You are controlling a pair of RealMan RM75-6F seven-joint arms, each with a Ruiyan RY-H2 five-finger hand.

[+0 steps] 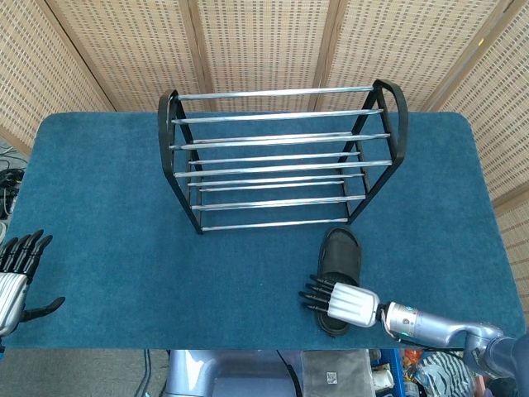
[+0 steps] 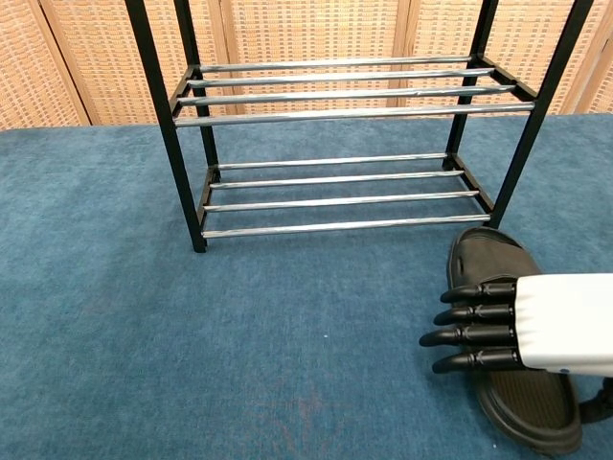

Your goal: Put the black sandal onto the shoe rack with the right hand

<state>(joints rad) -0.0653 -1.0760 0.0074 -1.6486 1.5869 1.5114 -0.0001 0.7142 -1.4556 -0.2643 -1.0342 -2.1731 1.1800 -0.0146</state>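
The black sandal [image 1: 339, 260] [image 2: 487, 257] lies flat on the blue table cover, just in front of the right foot of the shoe rack [image 1: 277, 157] [image 2: 335, 115]. My right hand [image 1: 335, 299] [image 2: 522, 326] lies across the sandal's near half, fingers stretched straight and reaching past its left edge; nothing is gripped. The sandal's heel end shows below the hand in the chest view. My left hand [image 1: 15, 273] hangs at the table's front left corner, fingers apart and holding nothing.
The rack has chrome bars on several tiers and black end frames. The blue table cover [image 1: 107, 207] spreads wide to the left of the sandal. Woven screens [image 1: 264, 41] stand behind the table.
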